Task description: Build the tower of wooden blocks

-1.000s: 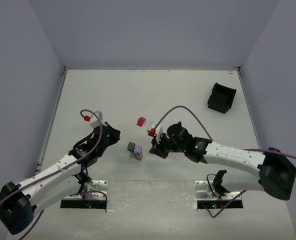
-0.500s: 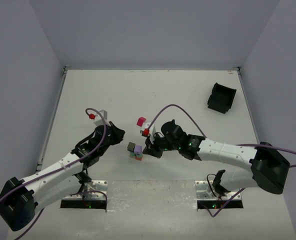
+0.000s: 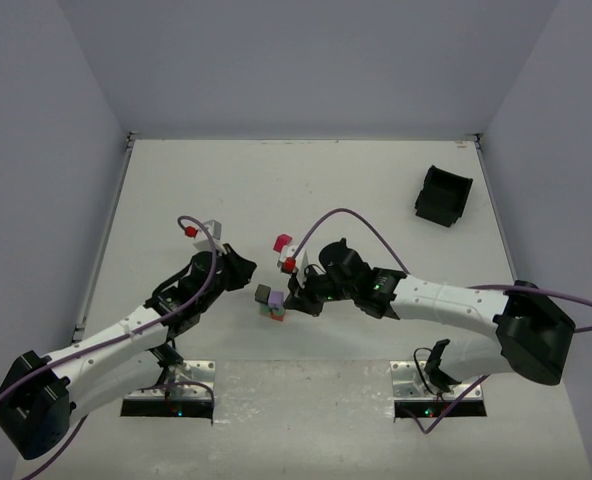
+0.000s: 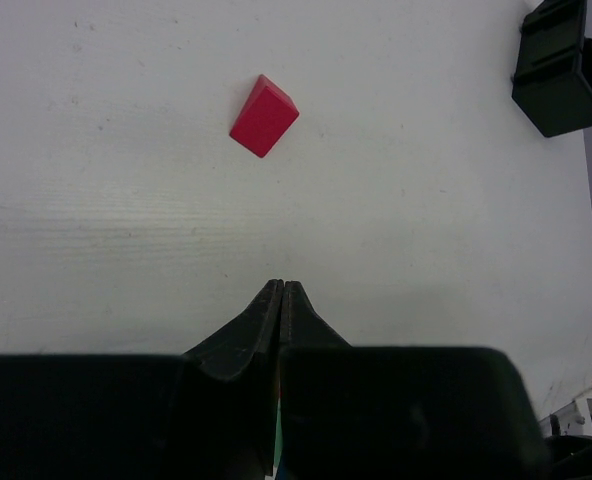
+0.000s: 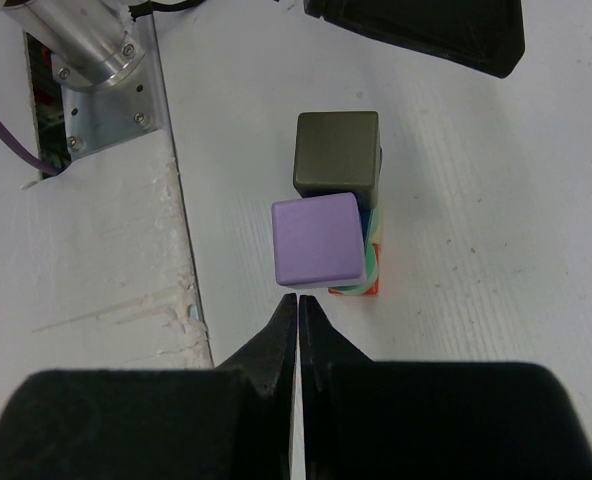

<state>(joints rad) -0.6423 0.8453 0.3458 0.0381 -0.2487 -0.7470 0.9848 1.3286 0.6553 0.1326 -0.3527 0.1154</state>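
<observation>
The tower [image 3: 272, 306] stands in the middle of the table: a purple cube [image 5: 316, 240] on top, green and blue blocks under it, red [image 5: 368, 290] at the bottom. A dark olive cube [image 5: 338, 153] sits right beside the purple one at about the same height; what lies under it is hidden. My right gripper [image 5: 298, 298] is shut and empty, its tips just short of the purple cube. My left gripper [image 4: 280, 285] is shut and empty, left of the tower [image 3: 248, 272]. A loose magenta-red block [image 4: 264, 115] lies on the table beyond it.
A black plastic bin [image 3: 443, 195] stands at the far right of the table, also in the left wrist view's top right corner [image 4: 564, 65]. The left arm's metal base plate [image 5: 101, 75] lies close to the tower on its near side.
The right gripper has moved left, up to the tower. The left gripper has crept a little to the right, toward the tower. Both stayed shut.
</observation>
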